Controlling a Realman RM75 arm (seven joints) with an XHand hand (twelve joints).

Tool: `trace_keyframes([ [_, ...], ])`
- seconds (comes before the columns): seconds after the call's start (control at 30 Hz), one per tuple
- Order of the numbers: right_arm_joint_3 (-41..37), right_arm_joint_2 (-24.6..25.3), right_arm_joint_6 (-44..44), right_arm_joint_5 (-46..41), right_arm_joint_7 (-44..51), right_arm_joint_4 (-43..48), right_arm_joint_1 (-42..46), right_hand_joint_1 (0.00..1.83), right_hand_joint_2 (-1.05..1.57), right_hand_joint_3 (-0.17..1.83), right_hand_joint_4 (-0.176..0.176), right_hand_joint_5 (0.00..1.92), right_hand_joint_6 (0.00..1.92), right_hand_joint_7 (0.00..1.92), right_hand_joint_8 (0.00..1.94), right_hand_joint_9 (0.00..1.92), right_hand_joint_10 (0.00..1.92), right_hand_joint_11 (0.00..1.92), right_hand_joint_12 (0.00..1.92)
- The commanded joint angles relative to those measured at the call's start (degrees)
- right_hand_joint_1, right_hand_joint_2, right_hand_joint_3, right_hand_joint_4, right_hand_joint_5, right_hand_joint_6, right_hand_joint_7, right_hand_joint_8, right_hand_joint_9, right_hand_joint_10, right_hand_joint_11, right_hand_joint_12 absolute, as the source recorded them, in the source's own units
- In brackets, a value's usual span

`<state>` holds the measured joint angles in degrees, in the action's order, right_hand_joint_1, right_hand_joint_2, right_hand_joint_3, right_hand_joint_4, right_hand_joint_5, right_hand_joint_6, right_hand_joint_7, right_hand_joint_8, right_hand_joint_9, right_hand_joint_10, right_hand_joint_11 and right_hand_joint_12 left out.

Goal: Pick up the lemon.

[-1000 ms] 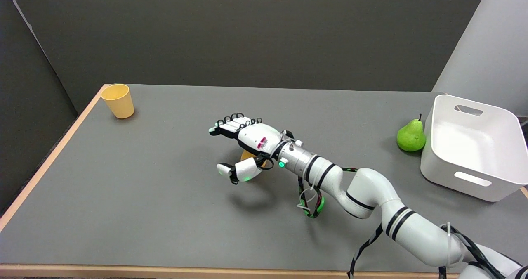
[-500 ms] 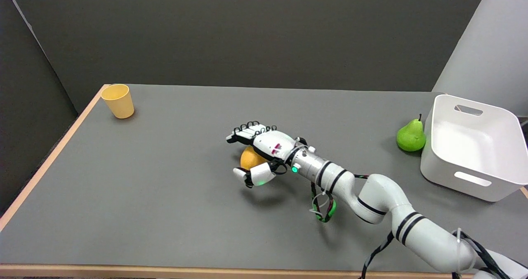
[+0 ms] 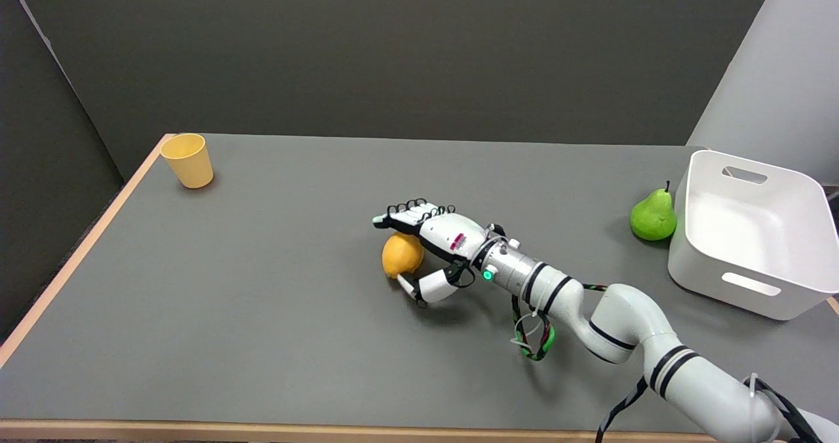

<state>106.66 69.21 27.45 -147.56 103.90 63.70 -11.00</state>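
Observation:
The yellow lemon (image 3: 402, 254) lies on the grey table (image 3: 262, 312) near its middle. My right hand (image 3: 438, 241) reaches in from the lower right and sits just right of the lemon. Its fingers (image 3: 413, 211) stretch out flat above the lemon's far side. The thumb (image 3: 429, 288) lies low at the lemon's near right side. Fingers and thumb are spread apart, and the lemon rests on the table between them. I cannot tell whether either touches it.
A yellow cup (image 3: 188, 160) stands at the far left corner. A green pear (image 3: 653, 216) sits at the far right, beside a white bin (image 3: 754, 223). The table's wooden edge (image 3: 72, 259) runs along the left and front.
My right hand has drawn back to the right and toward me, uncovering the lemon it was over. The lemon has stayed almost in place.

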Motion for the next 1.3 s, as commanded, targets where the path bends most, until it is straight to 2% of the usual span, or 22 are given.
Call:
trace_keyframes([
  [0.03,-0.2,-2.7,4.3,0.0,-4.1,0.9,-0.5,0.97,0.73,1.08,0.003,0.15,0.34,0.2,0.27,0.11,0.56,0.0,0.91],
  [0.17,0.1,-2.7,4.3,0.0,-5.3,0.9,-0.5,0.95,0.73,1.12,0.006,0.16,0.41,0.2,0.3,0.13,0.62,0.0,1.02],
  [0.3,0.2,-2.6,4.3,0.0,-5.3,1.3,-0.2,0.97,0.77,1.09,0.001,0.22,0.44,0.32,0.36,0.26,0.72,0.09,1.18],
  [0.37,0.2,-2.6,4.1,0.0,-5.3,1.6,0.0,0.98,0.83,1.03,0.016,0.24,0.66,0.4,0.48,0.34,0.79,0.16,1.28],
  [0.53,0.2,-2.5,3.6,0.0,-5.3,2.9,0.7,0.97,0.89,0.92,0.026,0.24,0.85,0.44,0.54,0.37,0.87,0.22,1.33],
  [0.6,0.2,-2.4,3.3,0.0,-5.3,3.2,1.0,0.97,0.89,0.92,0.027,0.24,0.86,0.44,0.54,0.37,0.87,0.22,1.34],
  [0.87,1.0,-2.3,3.0,0.0,-5.3,3.3,1.1,0.98,0.85,0.94,0.027,0.26,0.83,0.45,0.52,0.37,0.88,0.21,1.35],
  [1.0,1.7,-2.3,3.2,-0.1,-5.4,3.9,0.9,0.97,0.8,1.01,0.027,0.27,0.78,0.44,0.52,0.38,0.84,0.2,1.36],
  [1.03,1.8,-2.3,3.1,-0.1,-6.1,4.5,0.9,0.94,0.78,1.02,0.024,0.27,0.72,0.41,0.5,0.36,0.83,0.18,1.33],
  [1.1,2.1,-2.4,2.7,0.0,-7.3,5.1,1.0,0.81,0.68,1.05,0.008,0.24,0.47,0.3,0.39,0.25,0.76,0.09,1.21],
  [1.23,3.3,-2.4,0.0,0.0,-7.4,6.8,1.2,0.66,0.61,1.0,-0.017,0.15,0.42,0.15,0.32,0.07,0.67,0.0,1.09],
  [1.3,3.9,-2.4,-1.0,0.0,-7.4,6.6,1.1,0.65,0.6,1.0,-0.024,0.14,0.43,0.13,0.32,0.05,0.66,0.0,1.07],
])
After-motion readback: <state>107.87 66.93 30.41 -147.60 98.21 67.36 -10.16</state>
